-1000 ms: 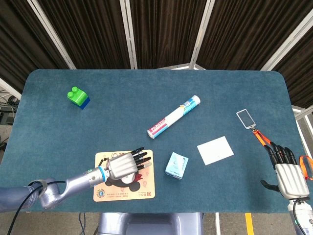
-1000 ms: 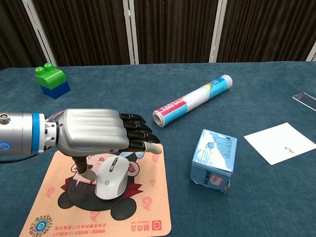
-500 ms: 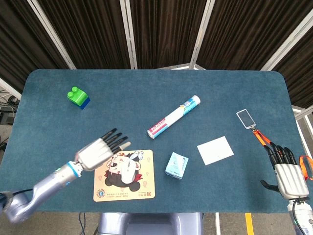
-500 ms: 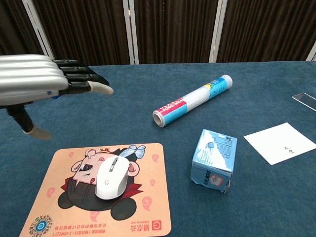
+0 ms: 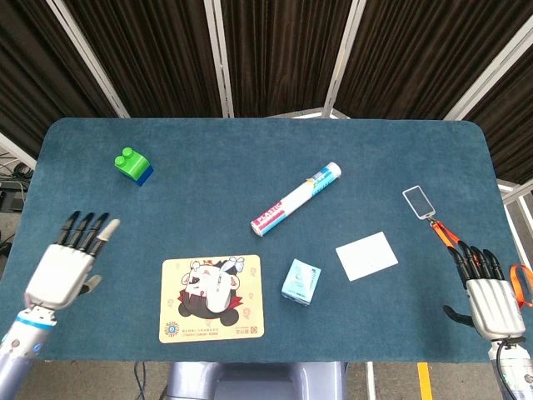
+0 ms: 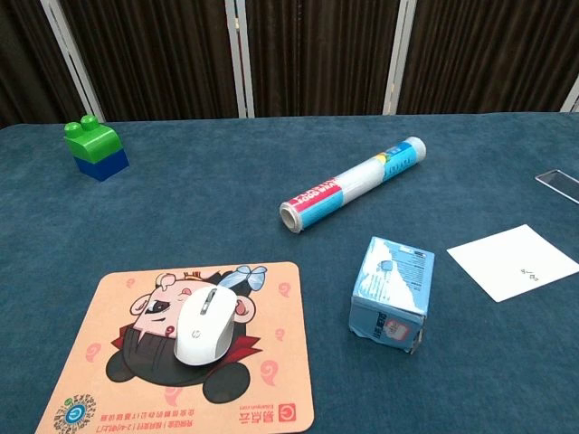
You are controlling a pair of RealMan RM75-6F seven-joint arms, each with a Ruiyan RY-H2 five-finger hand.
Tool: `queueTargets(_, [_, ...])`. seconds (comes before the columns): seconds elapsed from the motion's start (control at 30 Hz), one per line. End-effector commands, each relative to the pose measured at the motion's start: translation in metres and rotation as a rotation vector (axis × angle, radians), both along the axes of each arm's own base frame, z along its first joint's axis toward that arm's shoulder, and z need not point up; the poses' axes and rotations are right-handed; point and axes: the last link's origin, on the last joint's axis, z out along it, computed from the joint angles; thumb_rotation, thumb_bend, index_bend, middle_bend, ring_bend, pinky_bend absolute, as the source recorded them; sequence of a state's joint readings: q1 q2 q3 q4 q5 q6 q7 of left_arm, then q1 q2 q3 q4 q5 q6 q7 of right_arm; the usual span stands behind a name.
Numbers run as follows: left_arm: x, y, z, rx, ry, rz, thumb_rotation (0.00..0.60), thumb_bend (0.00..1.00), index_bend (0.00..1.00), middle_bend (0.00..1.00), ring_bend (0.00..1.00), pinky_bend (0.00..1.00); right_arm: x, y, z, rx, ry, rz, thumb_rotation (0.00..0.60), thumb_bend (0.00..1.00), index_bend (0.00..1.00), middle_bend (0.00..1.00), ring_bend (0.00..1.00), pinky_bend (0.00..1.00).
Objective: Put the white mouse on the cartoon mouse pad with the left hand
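The white mouse (image 6: 204, 325) sits on the cartoon mouse pad (image 6: 90, 384), lower left of the chest view. My left robot hand (image 5: 64, 263) moves above the table, empty, fingers spread, at the head view's left edge, well apart from the pad. My right robot hand (image 5: 485, 293) lies empty, fingers apart, lower right.

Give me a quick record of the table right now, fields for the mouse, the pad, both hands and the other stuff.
mouse: white mouse lies on the cartoon mouse pad, nothing touching it
left hand: left hand empty, fingers apart, left of the pad
right hand: right hand empty, at the table's right edge
other items: green and blue block, printed tube, small blue box, white card
task state: looks done
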State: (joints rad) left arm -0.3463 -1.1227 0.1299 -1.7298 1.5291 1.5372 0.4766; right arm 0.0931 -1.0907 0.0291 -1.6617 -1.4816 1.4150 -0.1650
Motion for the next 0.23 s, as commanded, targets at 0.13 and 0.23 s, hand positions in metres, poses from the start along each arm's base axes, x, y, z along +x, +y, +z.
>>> queueTargets(0.13, [-0.045, -0.034, 0.008, 0.141, -0.107, 0.109, 0.6, 0.13, 0.0, 0.0, 0.0, 0.0, 0.0, -0.002, -0.002, 0.001, 0.0, 0.008, 0.6, 0.14, 0.0, 0.0, 0.0, 0.0])
queueTargets(0.23, [-0.055, -0.041, 0.011, 0.158, -0.136, 0.158, 0.6, 0.13, 0.0, 0.0, 0.0, 0.0, 0.0, -0.004, -0.004, 0.005, 0.003, 0.011, 0.6, 0.13, 0.0, 0.0, 0.0, 0.0])
